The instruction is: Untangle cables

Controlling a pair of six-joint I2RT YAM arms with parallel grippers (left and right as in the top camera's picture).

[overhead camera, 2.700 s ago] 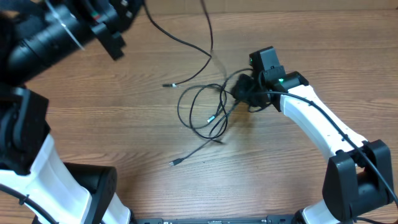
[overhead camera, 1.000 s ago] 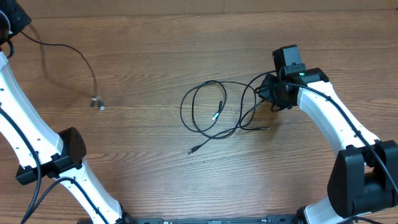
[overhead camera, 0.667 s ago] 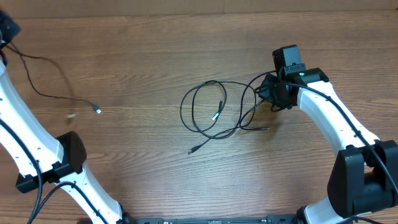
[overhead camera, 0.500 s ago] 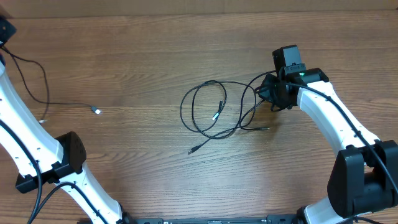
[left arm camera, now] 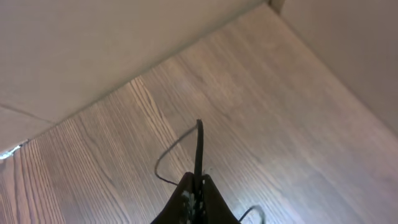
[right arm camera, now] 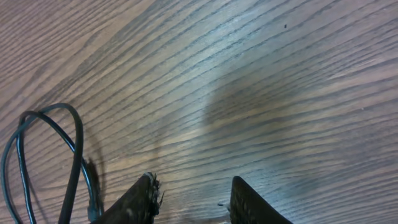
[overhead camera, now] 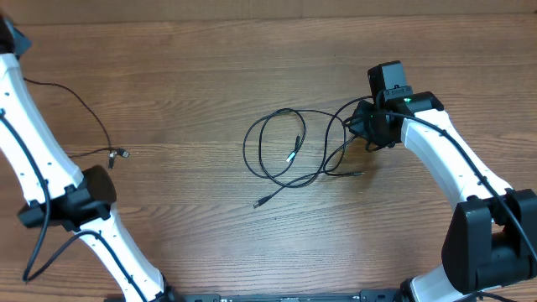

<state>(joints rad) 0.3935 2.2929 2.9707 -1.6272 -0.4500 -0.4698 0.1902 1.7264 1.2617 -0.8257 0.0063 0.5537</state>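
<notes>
On the surface (overhead camera: 193,226), one cable (left arm camera: 199,146) lies clear at far left, pinched in the closed left pincer (left arm camera: 198,186), its plug (overhead camera: 120,153) pointing right. The other cables (overhead camera: 295,151) sit mid-surface in overlapping loops, long axis left-right, so roughly partway done. At their right edge the right pincer (right arm camera: 193,200) is part-open, with nothing between its fingers.

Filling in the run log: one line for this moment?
left gripper: shut on separated cable | right gripper: open beside tangled cables
</notes>
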